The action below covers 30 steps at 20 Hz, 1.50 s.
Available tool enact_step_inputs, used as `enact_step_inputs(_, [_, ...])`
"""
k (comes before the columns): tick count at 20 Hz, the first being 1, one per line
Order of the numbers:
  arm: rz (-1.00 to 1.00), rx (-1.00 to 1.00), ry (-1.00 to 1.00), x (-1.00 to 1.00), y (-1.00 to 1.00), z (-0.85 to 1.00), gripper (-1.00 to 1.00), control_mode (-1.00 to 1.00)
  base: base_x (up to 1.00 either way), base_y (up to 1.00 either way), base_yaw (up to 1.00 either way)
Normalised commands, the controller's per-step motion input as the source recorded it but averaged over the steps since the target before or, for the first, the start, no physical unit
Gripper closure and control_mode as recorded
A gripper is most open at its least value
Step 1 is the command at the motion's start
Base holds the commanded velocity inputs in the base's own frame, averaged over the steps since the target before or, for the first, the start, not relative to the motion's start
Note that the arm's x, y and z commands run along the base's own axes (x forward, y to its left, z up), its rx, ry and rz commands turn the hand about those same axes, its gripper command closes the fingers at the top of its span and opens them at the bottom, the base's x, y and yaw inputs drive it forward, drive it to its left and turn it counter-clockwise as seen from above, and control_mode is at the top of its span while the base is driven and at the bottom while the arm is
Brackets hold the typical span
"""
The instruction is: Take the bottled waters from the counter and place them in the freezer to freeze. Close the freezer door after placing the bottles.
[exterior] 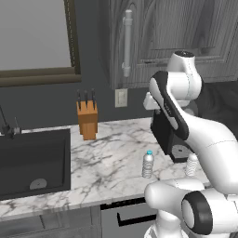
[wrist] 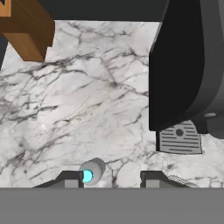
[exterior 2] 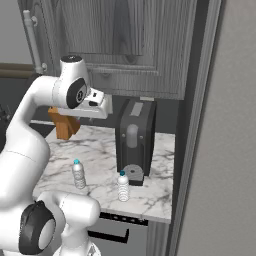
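Two bottled waters stand upright on the marble counter near its front edge. One bottle is left of the other, which stands just in front of the black coffee machine. My gripper hangs high above the counter, pointing down, its jaws open and empty. In the hand view the gripper looks straight down and the blue cap of one bottle lies by the left fingertip. A tall light-grey panel rises at the right; I cannot tell whether it is the freezer door.
A black coffee machine stands at the counter's right end. A wooden knife block sits by the back wall. The black sink is at the left. Grey wood-grain cabinets hang overhead.
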Motion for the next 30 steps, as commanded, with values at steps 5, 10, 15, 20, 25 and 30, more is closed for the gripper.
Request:
enact_step_inputs(5, [0.0, 0.0, 0.0, -0.02, 0.0, -0.01, -1.0, -1.0, 0.0, 0.0, 0.0])
enact_step_inputs(10, [0.0, 0.0, -0.12, -0.35, -0.03, 0.0, -1.0, -1.0, 0.0, 0.0, 0.0])
enact_step_inputs(15, [-0.03, 0.0, -0.23, -0.45, -0.18, 0.03, -1.0, -1.0, 0.0, 0.0, 0.0])
enact_step_inputs(20, [-0.02, 0.01, -0.15, -0.3, -0.49, 0.0, -1.0, -1.0, 0.0, 0.0, 0.0])
enact_step_inputs(25, [0.0, 0.04, -0.07, -0.1, -0.59, 0.0, -1.0, -1.0, 0.0, 0.0, 0.0])
enact_step_inputs(30, [0.0, 0.06, -0.05, -0.14, -0.55, -0.02, -1.0, -1.0, 0.0, 0.0, 0.0])
